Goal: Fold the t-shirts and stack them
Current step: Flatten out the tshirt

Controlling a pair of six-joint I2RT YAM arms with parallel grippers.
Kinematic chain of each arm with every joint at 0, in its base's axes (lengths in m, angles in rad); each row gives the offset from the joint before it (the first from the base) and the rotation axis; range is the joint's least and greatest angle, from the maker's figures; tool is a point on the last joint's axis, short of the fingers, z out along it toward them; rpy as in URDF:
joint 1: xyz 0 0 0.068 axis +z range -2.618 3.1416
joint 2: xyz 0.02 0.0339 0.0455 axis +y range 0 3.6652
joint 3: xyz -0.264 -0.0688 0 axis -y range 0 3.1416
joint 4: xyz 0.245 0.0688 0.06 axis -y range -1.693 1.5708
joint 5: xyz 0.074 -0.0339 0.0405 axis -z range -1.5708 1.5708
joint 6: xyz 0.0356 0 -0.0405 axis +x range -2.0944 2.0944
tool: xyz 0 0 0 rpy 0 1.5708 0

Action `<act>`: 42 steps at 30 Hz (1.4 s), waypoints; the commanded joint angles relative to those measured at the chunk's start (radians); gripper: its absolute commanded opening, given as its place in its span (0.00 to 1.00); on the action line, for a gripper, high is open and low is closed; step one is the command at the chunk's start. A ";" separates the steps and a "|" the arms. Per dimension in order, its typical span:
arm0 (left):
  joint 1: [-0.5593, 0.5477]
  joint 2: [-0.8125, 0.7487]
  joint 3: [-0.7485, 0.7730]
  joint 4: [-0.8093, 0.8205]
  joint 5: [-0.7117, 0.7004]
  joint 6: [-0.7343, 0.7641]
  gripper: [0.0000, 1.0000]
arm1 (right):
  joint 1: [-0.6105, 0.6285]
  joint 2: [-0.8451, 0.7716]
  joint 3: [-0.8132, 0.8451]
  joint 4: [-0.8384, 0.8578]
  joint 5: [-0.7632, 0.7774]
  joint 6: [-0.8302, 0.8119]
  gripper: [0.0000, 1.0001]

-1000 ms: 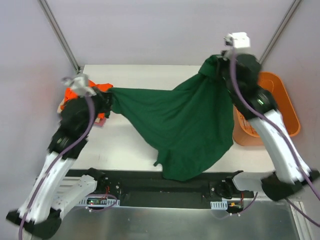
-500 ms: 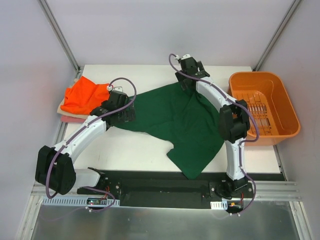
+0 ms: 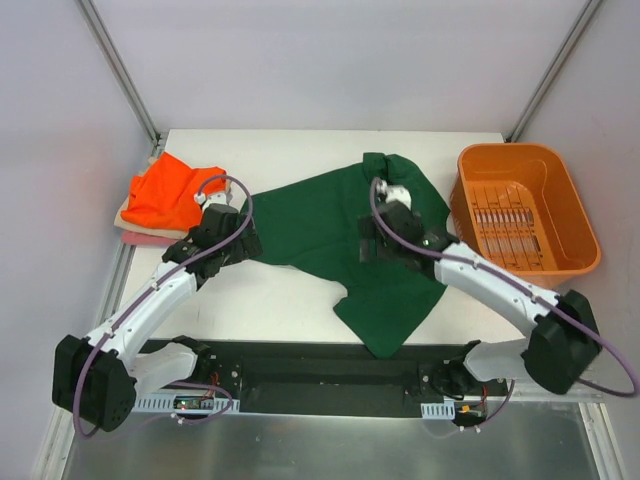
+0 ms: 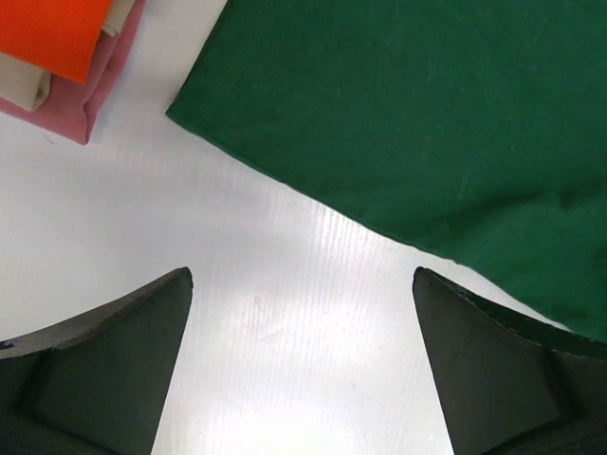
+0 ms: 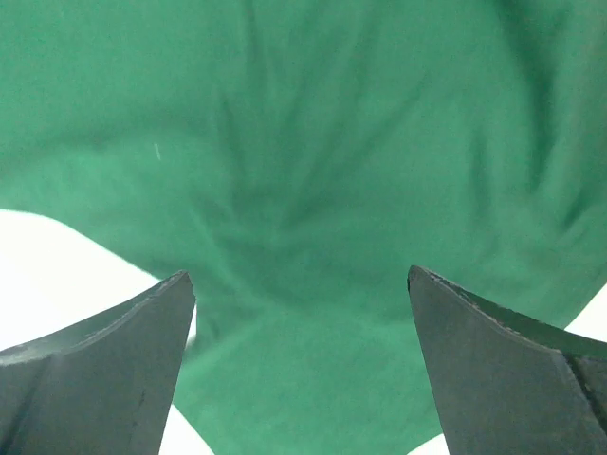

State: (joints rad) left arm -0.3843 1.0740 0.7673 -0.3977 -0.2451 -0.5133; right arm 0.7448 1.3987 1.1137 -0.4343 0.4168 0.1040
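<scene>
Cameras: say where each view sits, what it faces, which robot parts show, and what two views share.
Top external: above, behind the bases, looking down at the table; both arms show.
Left wrist: on the left arm, facing down at table and green shirt edge; open jaws show.
Right wrist: on the right arm, facing down onto the shirt; open jaws show.
Shared: both wrists see the green shirt.

I record the dark green cloth t-shirt [image 3: 320, 215] spread mid-way across the white table [image 3: 270, 295]. Its near edge lies ahead and to the right of the left gripper [image 4: 302, 275], with bare table between the fingers. Ahead and to the left of those fingers, the bright orange cloth t-shirt [image 4: 47, 28] lies on the pale cream folded shirt [image 4: 24, 85], which lies on the pink folded shirt [image 4: 90, 95]. The right gripper [image 5: 299, 275] is over the green shirt, cloth spanning both fingers. The orange plastic basket [image 3: 505, 150] stands to the right of the right gripper.
</scene>
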 commanded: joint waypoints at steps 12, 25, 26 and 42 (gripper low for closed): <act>0.019 -0.112 -0.066 0.023 -0.057 -0.097 0.99 | -0.188 0.058 -0.364 0.077 -0.305 0.303 0.96; 0.033 -0.002 -0.034 0.023 -0.094 -0.125 0.99 | -0.446 0.516 0.202 -0.081 -0.336 0.077 0.96; 0.033 0.016 -0.028 0.025 -0.083 -0.135 0.99 | -0.459 0.523 0.239 -0.095 -0.323 0.073 0.96; 0.170 0.374 0.076 0.148 -0.088 -0.335 0.74 | -0.148 -0.272 -0.208 -0.069 -0.147 0.003 0.96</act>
State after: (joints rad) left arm -0.2203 1.3731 0.7799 -0.3073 -0.3187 -0.7746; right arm 0.5854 1.3521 1.0397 -0.5098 0.2295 0.0746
